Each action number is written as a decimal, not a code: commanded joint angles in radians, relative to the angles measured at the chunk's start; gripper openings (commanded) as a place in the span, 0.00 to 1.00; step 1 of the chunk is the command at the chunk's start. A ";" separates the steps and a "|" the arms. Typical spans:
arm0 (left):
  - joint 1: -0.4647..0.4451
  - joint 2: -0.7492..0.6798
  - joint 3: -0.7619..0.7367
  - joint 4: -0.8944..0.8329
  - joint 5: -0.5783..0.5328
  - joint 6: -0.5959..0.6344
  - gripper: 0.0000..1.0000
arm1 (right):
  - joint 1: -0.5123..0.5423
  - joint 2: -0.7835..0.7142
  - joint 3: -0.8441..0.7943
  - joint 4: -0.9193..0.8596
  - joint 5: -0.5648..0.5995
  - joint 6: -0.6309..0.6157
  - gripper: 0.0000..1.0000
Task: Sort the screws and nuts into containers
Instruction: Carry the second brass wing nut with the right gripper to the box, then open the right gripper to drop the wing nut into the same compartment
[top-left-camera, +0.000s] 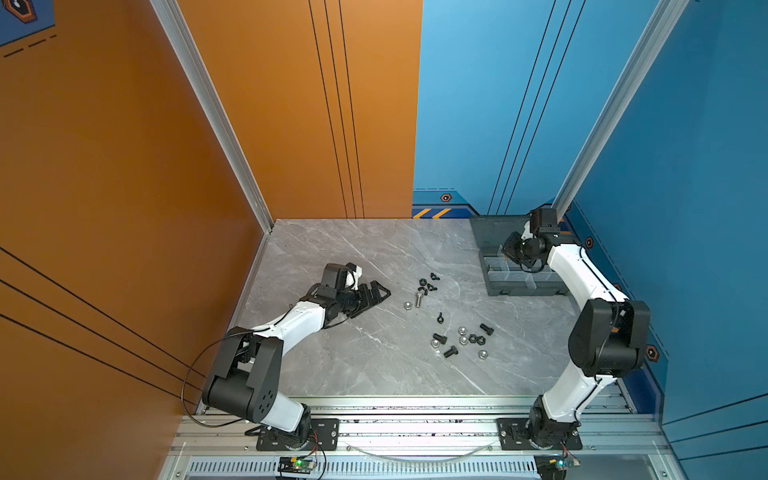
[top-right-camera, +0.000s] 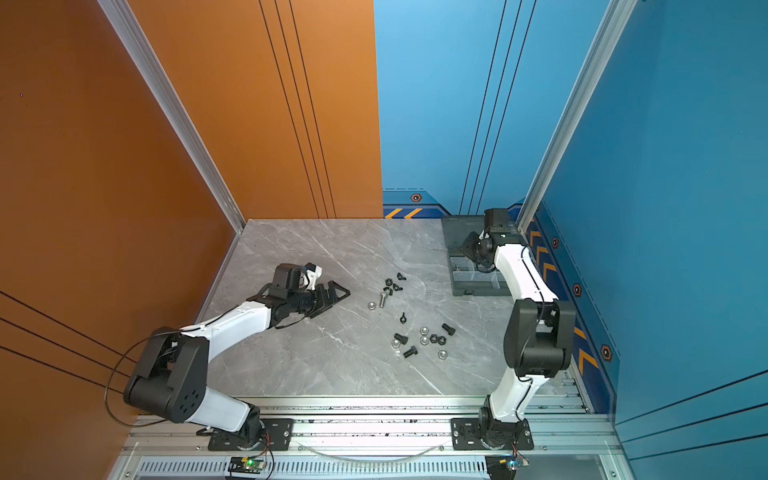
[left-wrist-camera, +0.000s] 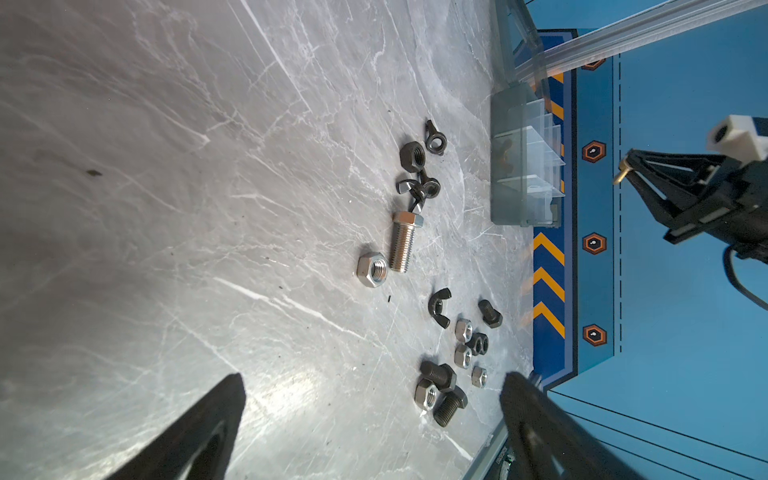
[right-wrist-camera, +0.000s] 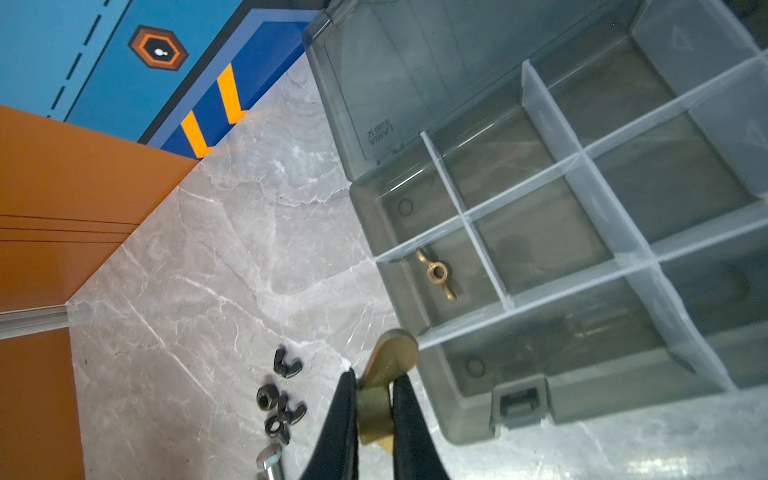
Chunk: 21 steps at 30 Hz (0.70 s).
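Over the organiser box (top-left-camera: 498, 291), near the end wall that faces the loose parts, right gripper (right-wrist-camera: 374, 382) hangs with its jaws pinching a brass wing nut (right-wrist-camera: 392, 359) by one wing. Nut is clear of the box floor. Box sits open on the marble table (top-left-camera: 332, 249), its lid (top-left-camera: 494, 228) laid flat behind it.

Second brass wing nut (right-wrist-camera: 436, 274) already lies in the box, in the middle of the three compartments along that same end wall. Other compartments look bare in the right wrist view, though dark smudges further in can't be made out.

Rest of the hardware is on the table, outside the box on the end-wall side:
- cluster of black wing nuts and hex nuts (top-left-camera: 428, 283), nearest the box
- silver bolt (top-left-camera: 418, 298) lying flat just past them, with a silver nut (top-left-camera: 407, 306) beside it
- single black wing nut (top-left-camera: 439, 318)
- group of black bolts and silver nuts (top-left-camera: 461, 341), farther from the box, toward the arm bases

Left gripper (top-left-camera: 384, 291) is low over the table, well apart from the box, beyond the black cluster. Its jaws are spread wide and hold nothing.
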 joint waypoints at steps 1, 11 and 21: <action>-0.012 0.016 0.018 0.009 0.020 -0.008 0.98 | -0.024 0.086 0.059 -0.037 -0.065 -0.028 0.00; -0.021 0.019 0.038 -0.006 0.004 -0.008 0.98 | -0.045 0.237 0.153 -0.022 -0.083 -0.027 0.00; -0.024 0.038 0.054 -0.006 0.013 -0.006 0.98 | -0.045 0.299 0.173 -0.019 -0.069 -0.024 0.06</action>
